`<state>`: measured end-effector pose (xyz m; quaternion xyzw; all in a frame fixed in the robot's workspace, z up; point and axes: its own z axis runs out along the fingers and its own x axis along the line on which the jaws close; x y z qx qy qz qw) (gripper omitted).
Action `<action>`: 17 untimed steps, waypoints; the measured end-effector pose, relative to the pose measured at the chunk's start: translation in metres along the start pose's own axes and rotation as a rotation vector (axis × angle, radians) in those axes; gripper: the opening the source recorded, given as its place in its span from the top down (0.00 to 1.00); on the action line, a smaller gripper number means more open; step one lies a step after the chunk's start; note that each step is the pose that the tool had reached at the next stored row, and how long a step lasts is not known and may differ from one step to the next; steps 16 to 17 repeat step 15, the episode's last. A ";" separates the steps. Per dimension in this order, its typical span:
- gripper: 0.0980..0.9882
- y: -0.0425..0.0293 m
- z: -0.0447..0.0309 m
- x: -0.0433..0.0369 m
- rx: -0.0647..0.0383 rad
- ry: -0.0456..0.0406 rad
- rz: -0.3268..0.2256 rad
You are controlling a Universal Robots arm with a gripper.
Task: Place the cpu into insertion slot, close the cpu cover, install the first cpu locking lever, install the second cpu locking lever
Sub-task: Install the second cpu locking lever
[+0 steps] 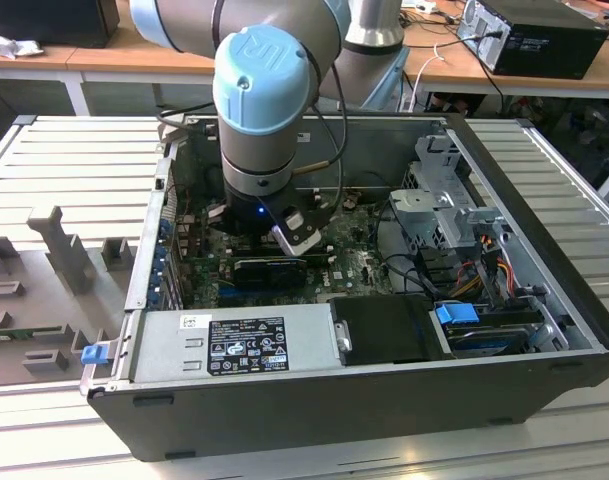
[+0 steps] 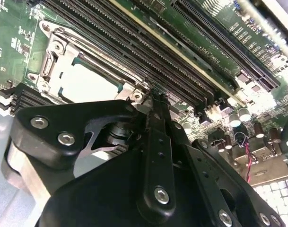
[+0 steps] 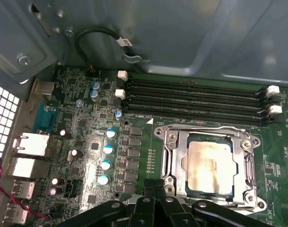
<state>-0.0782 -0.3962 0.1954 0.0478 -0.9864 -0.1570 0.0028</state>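
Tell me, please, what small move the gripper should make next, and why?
Probably press down a little at the cover's edge, to work the locking lever there. The cpu is already seated, the cover lies flat over it, and the shut gripper sits right at the cover's edge. Whether a lever is latched I cannot tell.

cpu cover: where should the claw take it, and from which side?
The cpu cover lies flat over the cpu, so only its thin frame edges can be gripped. Probably best to pinch the edge nearest the claw, coming from above across the plate's thickness. I can't tell which edge is hinged.
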 end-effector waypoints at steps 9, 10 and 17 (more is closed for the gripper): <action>0.99 0.0083 -0.0211 0.0010 -0.001 0.0001 0.000; 0.99 0.0095 -0.0247 0.0009 0.000 0.0002 0.000; 0.99 0.0130 -0.0352 0.0008 -0.001 0.0000 0.000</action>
